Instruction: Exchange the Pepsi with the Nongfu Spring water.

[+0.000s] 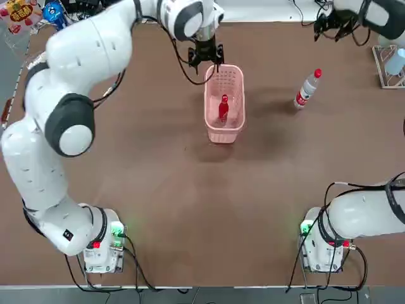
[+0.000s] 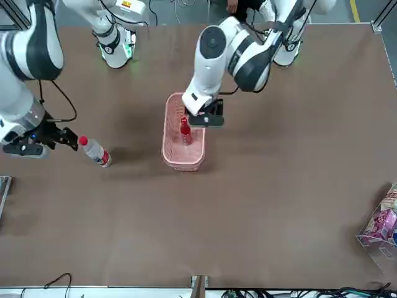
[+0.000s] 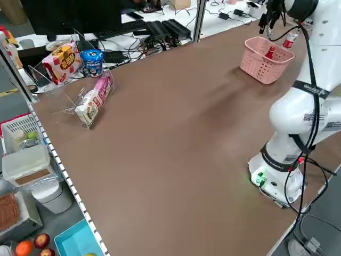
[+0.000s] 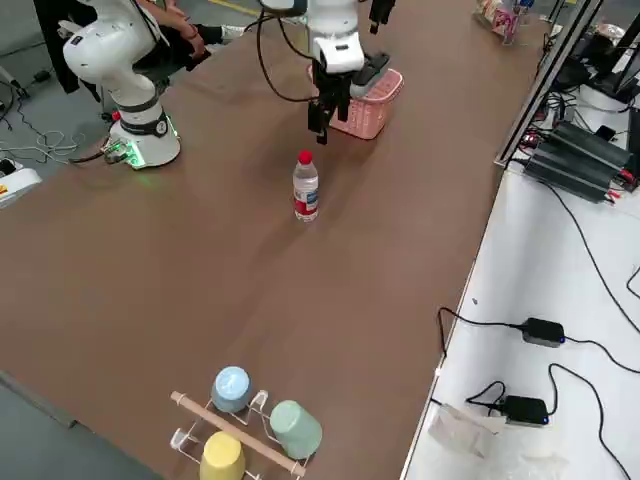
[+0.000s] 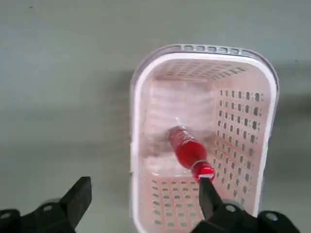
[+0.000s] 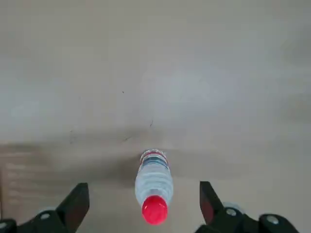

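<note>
- Pepsi (image 1: 223, 108) stands upright inside the pink basket (image 1: 235, 77), which I take as my landmark on the brown table (image 1: 190, 202). The bottle is all red with a red cap; I see a faint pale mark on its side in the left wrist view, but I cannot read any writing there.
- Nongfu Spring water (image 1: 307, 90) stands upright on the bare table, well apart from the basket on the right arm's side. It is clear plastic with a red cap and a red-and-white label band; the label's words are too small for me to read.
- My left gripper (image 1: 205, 56) hangs above the basket's far rim, off to one side of the red bottle. In the left wrist view its fingers (image 5: 208, 195) are spread wide with nothing between them: one fingertip is over the basket close to the red cap, the other is outside the basket wall over the table.
- My right gripper (image 2: 67, 138) hovers beyond the water bottle, on the side away from the basket. In the right wrist view its fingers (image 6: 76, 200) are wide apart, the red cap shows between them lower down, and they grip nothing.
- Snack packets (image 3: 61, 61) and a blue tub sit in a clear rack far from the basket, at the table's corner on the left arm's side; their print is not legible to me.
- Cups (image 4: 231, 388) hang on a small rack at the table's edge beyond the water bottle from the basket.
</note>
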`<action>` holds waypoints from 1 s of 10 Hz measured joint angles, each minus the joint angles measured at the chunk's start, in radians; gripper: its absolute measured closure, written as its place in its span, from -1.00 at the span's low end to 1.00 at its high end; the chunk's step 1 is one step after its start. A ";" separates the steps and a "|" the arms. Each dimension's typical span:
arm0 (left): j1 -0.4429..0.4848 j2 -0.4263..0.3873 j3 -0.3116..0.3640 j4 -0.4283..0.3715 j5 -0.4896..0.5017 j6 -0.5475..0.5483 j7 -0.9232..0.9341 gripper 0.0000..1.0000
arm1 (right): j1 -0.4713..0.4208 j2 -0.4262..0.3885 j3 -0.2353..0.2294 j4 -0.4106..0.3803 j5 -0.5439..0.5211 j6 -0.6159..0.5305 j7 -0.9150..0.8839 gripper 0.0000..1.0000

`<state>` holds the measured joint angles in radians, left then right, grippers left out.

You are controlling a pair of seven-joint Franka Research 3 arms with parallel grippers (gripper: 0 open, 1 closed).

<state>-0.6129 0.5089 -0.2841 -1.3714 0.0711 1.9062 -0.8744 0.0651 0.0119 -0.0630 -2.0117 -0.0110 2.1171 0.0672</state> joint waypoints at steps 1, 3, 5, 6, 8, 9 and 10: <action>-0.032 0.041 0.005 0.024 0.030 0.018 -0.011 -0.86 | 0.000 -0.012 0.000 -0.060 0.000 0.043 0.000 -1.00; -0.095 0.106 0.013 0.038 0.074 0.068 -0.026 -0.85 | -0.001 -0.044 0.000 -0.172 0.000 0.144 -0.004 -1.00; -0.131 0.152 0.018 0.040 0.078 0.133 -0.055 -0.75 | -0.003 -0.052 -0.001 -0.274 0.000 0.242 -0.007 -1.00; -0.133 0.169 0.020 0.041 0.079 0.163 -0.057 -0.68 | -0.002 -0.052 0.000 -0.303 0.000 0.265 -0.012 -1.00; -0.132 0.182 0.025 0.044 0.079 0.179 -0.057 -0.53 | -0.002 -0.052 0.000 -0.325 0.000 0.281 -0.039 -1.00; -0.133 0.184 0.025 0.044 0.079 0.179 -0.057 -0.34 | -0.002 -0.052 0.001 -0.326 0.000 0.281 -0.045 -1.00; -0.135 0.188 0.025 0.044 0.079 0.179 -0.057 -0.22 | -0.002 -0.052 0.001 -0.327 0.000 0.281 -0.059 -0.99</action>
<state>-0.7484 0.6973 -0.2590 -1.3273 0.1498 2.0851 -0.9315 0.0634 -0.0406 -0.0619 -2.3384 -0.0112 2.3985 0.0086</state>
